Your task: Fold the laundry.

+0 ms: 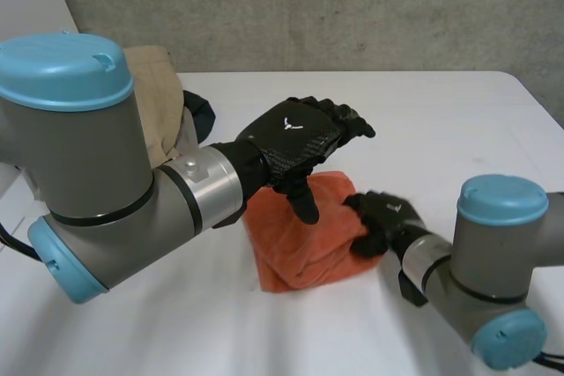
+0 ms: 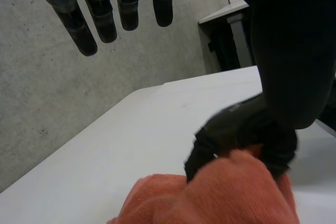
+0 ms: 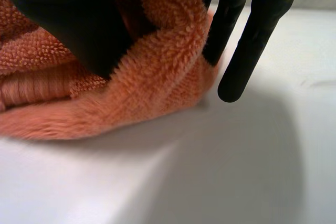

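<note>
Right hand (image 1: 381, 217) pinches edge of orange towel (image 1: 300, 253); left hand (image 1: 295, 134) above towel, fingers slack, empty. We'd align edges before releasing.

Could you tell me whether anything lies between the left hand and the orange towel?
Nothing visible does. The left hand hovers open above the orange towel, thumb pointing down at it. The right hand grips the towel's edge, off to one side.

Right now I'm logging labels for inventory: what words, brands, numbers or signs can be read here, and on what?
No words, brands or numbers can be read.
Two signs: a small white emblem on the back of each hand, no lettering.
The orange towel and table bear none.
</note>
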Tool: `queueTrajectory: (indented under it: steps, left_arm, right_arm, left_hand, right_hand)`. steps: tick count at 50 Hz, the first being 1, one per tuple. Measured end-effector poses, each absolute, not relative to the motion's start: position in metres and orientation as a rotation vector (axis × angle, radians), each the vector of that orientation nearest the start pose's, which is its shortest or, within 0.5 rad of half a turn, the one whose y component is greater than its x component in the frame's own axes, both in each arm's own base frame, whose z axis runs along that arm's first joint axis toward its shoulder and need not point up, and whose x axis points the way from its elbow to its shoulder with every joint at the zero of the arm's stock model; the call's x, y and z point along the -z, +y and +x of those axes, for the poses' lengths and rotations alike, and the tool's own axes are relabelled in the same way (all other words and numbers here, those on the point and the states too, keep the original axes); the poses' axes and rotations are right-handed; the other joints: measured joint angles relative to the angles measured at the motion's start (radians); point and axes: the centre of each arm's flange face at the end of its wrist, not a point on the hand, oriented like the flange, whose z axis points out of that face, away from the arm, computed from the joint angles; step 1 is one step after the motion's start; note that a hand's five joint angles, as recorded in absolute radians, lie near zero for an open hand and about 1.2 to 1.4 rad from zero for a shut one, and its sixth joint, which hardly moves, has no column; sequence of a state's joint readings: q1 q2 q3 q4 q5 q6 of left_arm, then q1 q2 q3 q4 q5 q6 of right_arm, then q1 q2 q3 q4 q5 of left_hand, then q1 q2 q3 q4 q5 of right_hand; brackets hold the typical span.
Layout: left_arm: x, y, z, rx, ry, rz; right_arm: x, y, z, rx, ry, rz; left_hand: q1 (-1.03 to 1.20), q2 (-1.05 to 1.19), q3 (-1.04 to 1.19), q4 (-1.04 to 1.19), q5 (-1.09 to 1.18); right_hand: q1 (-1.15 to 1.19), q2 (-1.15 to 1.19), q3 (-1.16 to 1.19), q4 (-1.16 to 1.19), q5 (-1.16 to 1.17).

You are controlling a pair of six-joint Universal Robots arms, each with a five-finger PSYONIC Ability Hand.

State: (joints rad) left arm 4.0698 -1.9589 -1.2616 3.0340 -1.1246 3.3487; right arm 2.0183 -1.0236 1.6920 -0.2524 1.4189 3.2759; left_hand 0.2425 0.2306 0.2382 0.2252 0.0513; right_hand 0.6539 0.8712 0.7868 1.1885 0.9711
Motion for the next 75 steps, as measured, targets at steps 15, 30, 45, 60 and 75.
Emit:
queueTrajectory:
  steps: [15, 30, 45, 60, 75]
  left_arm:
    - [-0.285, -0.197, -0.367, -1.569, -1.588, -1.125]
    - [-0.293, -0.199, -0.373, -1.579, -1.564, -1.103]
    - [-0.28, -0.19, -0.375, -1.53, -1.587, -1.121]
    - [-0.273, -0.188, -0.373, -1.505, -1.611, -1.122]
    - [-0.26, -0.185, -0.368, -1.465, -1.655, -1.124]
  right_arm:
    - [-0.14, -0.395, 0.242, 1.74, 2.161, -0.072]
    - [-0.127, -0.519, 0.143, 1.966, 2.253, 0.359]
    - [-0.13, -0.491, 0.158, 1.572, 2.467, -0.103]
    - [-0.134, -0.483, 0.173, 1.593, 2.51, -0.112]
    - [-0.144, -0.477, 0.202, 1.715, 2.435, -0.148]
  left_hand:
    - [0.0, 0.0, 0.0, 0.0, 0.0]
    - [0.0, 0.0, 0.0, 0.0, 0.0]
    - [0.0, 0.0, 0.0, 0.0, 0.0]
    - [0.0, 0.0, 0.0, 0.0, 0.0]
    - [0.0, 0.0, 0.0, 0.0, 0.0]
  right_hand:
    - [0.0, 0.0, 0.0, 0.011, 0.05]
    - [0.105, 0.012, 0.047, -0.088, -0.045]
    - [-0.336, -0.562, -0.49, -0.89, -0.87]
    - [-0.332, -0.556, -0.448, -0.848, -0.794]
    - [-0.332, -0.538, -0.435, -0.841, -0.78]
